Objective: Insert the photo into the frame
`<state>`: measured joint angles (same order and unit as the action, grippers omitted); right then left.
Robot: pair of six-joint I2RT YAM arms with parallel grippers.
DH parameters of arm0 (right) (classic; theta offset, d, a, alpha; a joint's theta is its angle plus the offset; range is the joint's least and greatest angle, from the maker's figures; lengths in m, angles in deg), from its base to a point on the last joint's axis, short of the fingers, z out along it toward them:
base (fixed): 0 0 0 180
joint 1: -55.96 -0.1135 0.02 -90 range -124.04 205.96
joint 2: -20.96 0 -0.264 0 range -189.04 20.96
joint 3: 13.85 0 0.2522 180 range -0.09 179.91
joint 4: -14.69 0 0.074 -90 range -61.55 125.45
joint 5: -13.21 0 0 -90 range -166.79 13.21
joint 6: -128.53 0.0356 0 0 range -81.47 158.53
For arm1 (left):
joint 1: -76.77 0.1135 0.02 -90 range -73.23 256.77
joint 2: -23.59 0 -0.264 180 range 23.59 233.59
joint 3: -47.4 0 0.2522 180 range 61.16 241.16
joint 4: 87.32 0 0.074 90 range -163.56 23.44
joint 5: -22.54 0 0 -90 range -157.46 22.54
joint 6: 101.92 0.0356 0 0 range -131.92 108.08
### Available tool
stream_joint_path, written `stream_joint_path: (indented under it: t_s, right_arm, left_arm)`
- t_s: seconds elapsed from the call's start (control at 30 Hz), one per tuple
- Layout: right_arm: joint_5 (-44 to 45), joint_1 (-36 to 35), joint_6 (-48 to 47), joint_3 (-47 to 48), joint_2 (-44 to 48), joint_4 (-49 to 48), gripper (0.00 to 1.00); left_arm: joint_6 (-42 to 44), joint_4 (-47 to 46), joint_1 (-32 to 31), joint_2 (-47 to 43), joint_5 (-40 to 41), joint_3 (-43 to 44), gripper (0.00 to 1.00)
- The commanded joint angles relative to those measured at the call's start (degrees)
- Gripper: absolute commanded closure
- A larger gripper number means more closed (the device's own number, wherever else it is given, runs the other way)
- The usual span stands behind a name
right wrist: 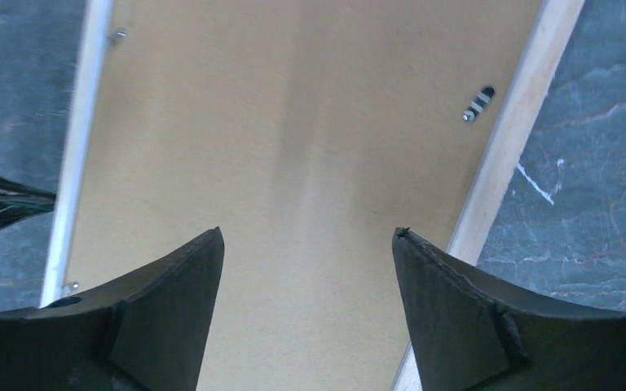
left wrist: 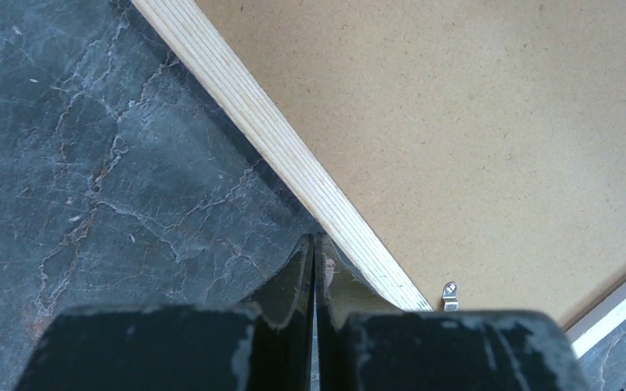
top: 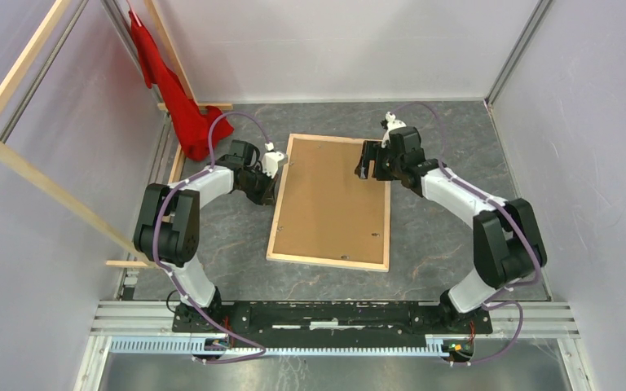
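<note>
So the frame [top: 326,262] is lying flat in the middle of the worktop [top: 424,244], pale wood side up, with a brown backing board [top: 330,199] sitting inside the rails. From the top camera its long sides run away from the arm bases, skewed a little so the far end leans right. The left pincer [top: 272,189] is down at the frame's left rail, about halfway along it. Its wrist cam shows the two fingers [left wrist: 293,281] pressed together with nothing between them, tips right at the outer edge of the wooden rail over the grey marbled surface. I honestly can't tell if they're pushing on the wood or just resting beside it. There's a small metal tab [left wrist: 450,295] on the board just inside that rail. The right pincer [top: 366,167] is over the far right corner of the frame, above the board just inside the right rail. Its jaws are spread wide (plenty of board visible between them in the wrist view) and gripping nothing. A little turn clip [right wrist: 478,103] sits by the right rail in that view. Off in the far left corner there's a red cloth [top: 171,90] hanging, plus some long pale wooden beams [top: 33,163] leaning along the left wall.
</note>
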<state>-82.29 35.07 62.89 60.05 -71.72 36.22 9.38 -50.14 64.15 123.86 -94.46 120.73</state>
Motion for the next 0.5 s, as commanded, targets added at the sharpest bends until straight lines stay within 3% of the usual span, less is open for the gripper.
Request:
stream_joint_path:
  t_s: [0.0,0.13,0.27,0.3,0.4,0.47]
  right_arm:
    - [1.3,0.8,-1.1,-2.2,5.6,-4.2,0.19]
    - [-4.3,2.3,1.4,-7.6,7.4,-13.6,0.41]
    - [-4.6,2.1,1.7,-7.7,6.3,-13.3,0.64]
    - [-4.7,2.2,1.4,-7.9,6.3,-13.0,0.64]
    - [-8.0,1.4,2.4,-11.2,8.3,-16.0,0.48]
    - [-9.9,-1.0,3.8,-13.3,8.9,-18.6,0.52]
  left_arm:
    - [-1.1,-1.8,-0.1,0.5,-3.9,-0.7,0.93]
    - [-1.2,-2.1,-0.1,0.5,-5.9,-1.5,0.94]
    - [-1.2,-2.0,-0.2,0.1,-7.6,-3.1,0.95]
    - [-1.0,-2.0,-0.2,-0.2,-7.6,-3.6,0.95]
    - [-0.2,-1.3,-0.2,-1.2,-8.4,-4.8,0.96]
    - [-0.3,-1.1,-0.3,-1.7,-9.1,-5.5,0.96]
